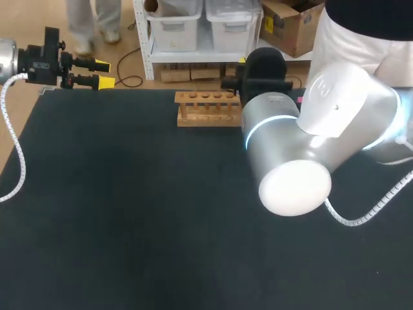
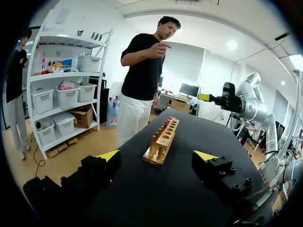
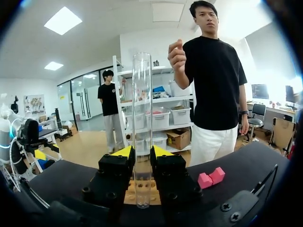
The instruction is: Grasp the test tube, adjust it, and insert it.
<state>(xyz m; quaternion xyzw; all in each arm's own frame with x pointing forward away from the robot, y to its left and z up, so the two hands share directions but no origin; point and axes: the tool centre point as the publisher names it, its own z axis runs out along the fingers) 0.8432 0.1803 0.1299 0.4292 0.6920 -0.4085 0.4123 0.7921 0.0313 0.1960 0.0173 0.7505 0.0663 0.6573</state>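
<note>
Right tool (image 3: 142,152) clamps upright test tube (image 3: 142,94) — rack (image 1: 208,108) ahead.

a black table (image 1: 129,206). a wooden rack (image 1: 208,108) stands on it at the far edge, about the middle. small pink blocks (image 3: 211,178), seemingly two, lie just right of the rack.

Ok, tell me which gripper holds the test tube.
The right gripper, shut on the upright test tube; the left gripper is open and empty.
</note>
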